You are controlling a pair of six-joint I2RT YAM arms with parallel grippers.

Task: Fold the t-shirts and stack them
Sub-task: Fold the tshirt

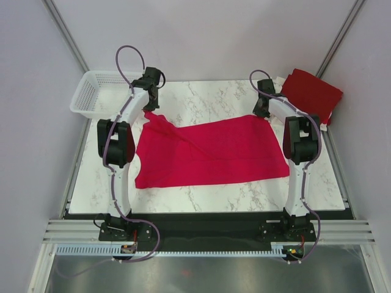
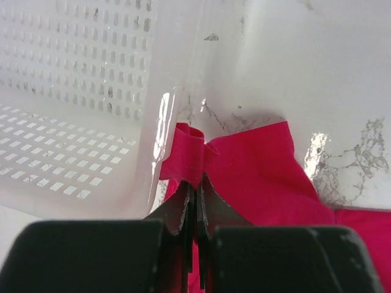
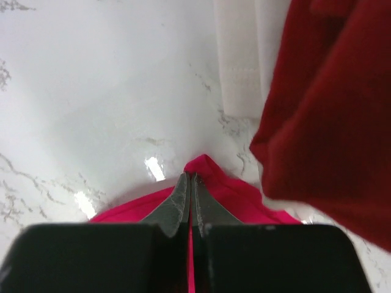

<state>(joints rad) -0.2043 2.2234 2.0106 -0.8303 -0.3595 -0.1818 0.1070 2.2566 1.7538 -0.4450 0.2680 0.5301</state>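
Left jaws, closest to the wrist lens, are closed on the bunched far-left corner of the crimson t-shirt (image 2: 256,165). Only a small tuft pokes past the tips. White mesh basket (image 2: 73,91), upper left in the overhead view, has its wall right against that tuft. The shirt lies spread across the middle of the counter (image 1: 214,94), wrinkled toward its left side. Right jaws are closed on the far-right corner, a thin bite. Dark red t-shirt (image 3: 330,110) sits just beside them at upper right, partly over a folded white shirt (image 3: 238,55).

Risks, my read:
- Shallow pinches could let a corner slip mid-fold.
- A leftward swing may nudge the basket.
- A rightward swing may drag the dark red pile.

Open room: bare marble above the shirt's centre and a strip along the lower edge. Both sides are tight.
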